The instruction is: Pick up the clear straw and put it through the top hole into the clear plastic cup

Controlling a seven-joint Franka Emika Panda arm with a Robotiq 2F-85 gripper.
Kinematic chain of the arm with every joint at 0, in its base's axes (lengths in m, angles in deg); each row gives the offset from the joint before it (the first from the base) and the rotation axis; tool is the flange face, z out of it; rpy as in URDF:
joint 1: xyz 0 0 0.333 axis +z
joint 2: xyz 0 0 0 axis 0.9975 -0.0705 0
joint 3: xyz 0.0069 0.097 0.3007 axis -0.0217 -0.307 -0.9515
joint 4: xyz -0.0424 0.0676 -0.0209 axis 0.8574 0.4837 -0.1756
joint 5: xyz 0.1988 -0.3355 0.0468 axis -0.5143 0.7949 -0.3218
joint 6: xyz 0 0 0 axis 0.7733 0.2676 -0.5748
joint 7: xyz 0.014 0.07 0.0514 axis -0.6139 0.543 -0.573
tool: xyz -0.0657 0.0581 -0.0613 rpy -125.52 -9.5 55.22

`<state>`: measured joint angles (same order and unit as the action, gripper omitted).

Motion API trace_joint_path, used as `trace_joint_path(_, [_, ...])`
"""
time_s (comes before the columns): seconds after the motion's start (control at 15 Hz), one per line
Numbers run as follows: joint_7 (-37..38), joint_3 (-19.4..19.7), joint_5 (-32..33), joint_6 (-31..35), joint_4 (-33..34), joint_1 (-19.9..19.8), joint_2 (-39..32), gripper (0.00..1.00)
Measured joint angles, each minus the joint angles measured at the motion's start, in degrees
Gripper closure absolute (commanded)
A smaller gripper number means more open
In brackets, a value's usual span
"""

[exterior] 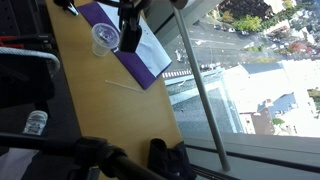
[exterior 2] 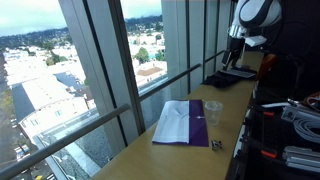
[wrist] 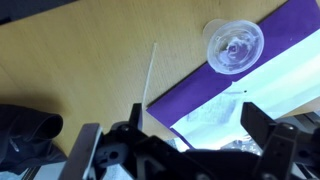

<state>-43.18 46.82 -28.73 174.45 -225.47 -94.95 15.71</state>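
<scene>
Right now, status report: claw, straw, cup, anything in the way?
Claw open, empty. Clear straw lying flat on the wooden table, untouched. Clear plastic cup upright at purple sheet's edge. Nothing over the straw.

There is one table (exterior: pixel 85 105). On it are one cup (exterior: pixel 104 38), one straw (exterior: pixel 124 84), one purple mat (exterior: pixel 140 66) and one white sheet (exterior: pixel 152 42). The wrist view gives the same counts: one cup, one straw, one mat, one sheet. One bottle (exterior: pixel 35 122) shows in an exterior view. One small dark item (exterior 2: pixel 216 145), too small to tell what it is, shows in an exterior view. There is one gripper (wrist: pixel 180 150), with two fingers (wrist: pixel 262 138).
</scene>
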Motion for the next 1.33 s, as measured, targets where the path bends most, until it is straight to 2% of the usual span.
trace_joint_path(0.27, [-0.37, -0.06, -1.26, 3.07, 4.65, -2.51, -10.35, 0.00])
trace_joint_path(0.67, [-0.37, -0.80, -1.67, 3.49, 13.99, -6.21, -23.79, 0.00])
trace_joint_path(0.93, [0.05, -2.53, -1.73, 3.50, 20.31, -7.96, -29.83, 0.00])
trace_joint_path(1.33, [0.72, -4.33, -1.74, 4.46, 26.87, -8.49, -37.37, 0.00])
